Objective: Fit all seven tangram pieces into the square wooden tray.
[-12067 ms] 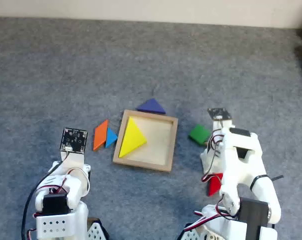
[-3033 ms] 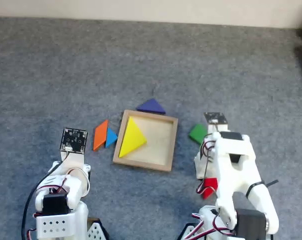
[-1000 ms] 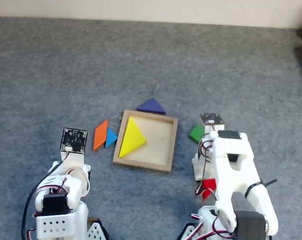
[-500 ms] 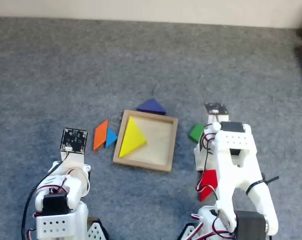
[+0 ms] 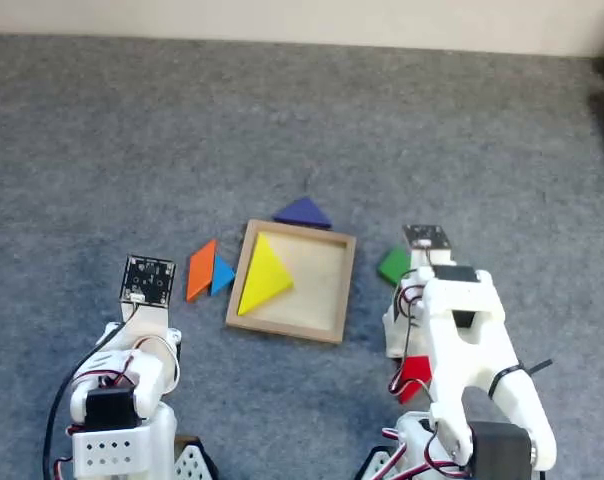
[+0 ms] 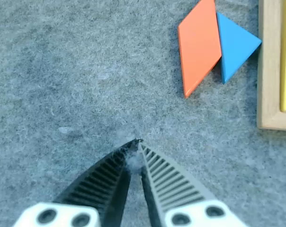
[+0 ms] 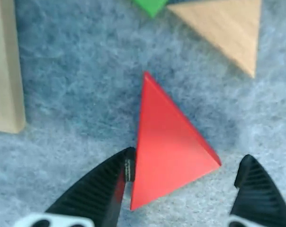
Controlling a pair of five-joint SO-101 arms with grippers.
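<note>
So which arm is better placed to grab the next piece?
Right. Its open tool straddles the red triangle. The left tool is shut over bare carpet, apart from the orange parallelogram and blue triangle.

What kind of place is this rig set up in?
Probably a lab or hobby tabletop test bench: grey felt-like mat, left arm and right arm side by side, a wooden tray holding a yellow triangle, an orange piece nearby.
</note>
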